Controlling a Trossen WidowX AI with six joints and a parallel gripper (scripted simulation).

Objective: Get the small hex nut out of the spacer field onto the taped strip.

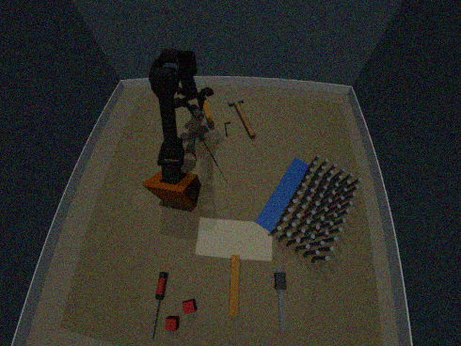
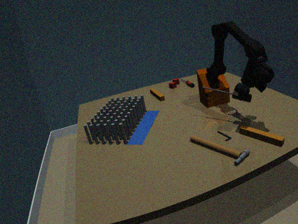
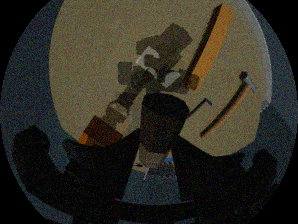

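My gripper [image 1: 198, 111] [image 2: 242, 92] [image 3: 156, 133] is shut on the dark handle [image 3: 164, 122] of a thin-rod tool and holds it above the table. The tool's grey rod [image 2: 219, 91] sticks out toward the base side in the exterior view; its tip is too small to make out. The standing metal spacers [image 1: 320, 212] [image 2: 117, 120] form a dense upright field, far from the gripper. The blue taped strip [image 1: 283, 194] [image 2: 143, 128] lies along the field's near side, with nothing visible on it. The hex nut cannot be made out.
A hammer [image 1: 245, 119] [image 2: 216, 147], a hex key [image 1: 227, 128] [image 2: 224, 135] and an orange bar [image 1: 208, 114] [image 2: 261, 136] lie near the gripper. A pale sheet [image 1: 230, 238], another orange bar [image 1: 234, 287], a screwdriver [image 1: 161, 285], red cubes [image 1: 189, 306] and a grey flat-headed tool [image 1: 280, 280] lie beyond the base.
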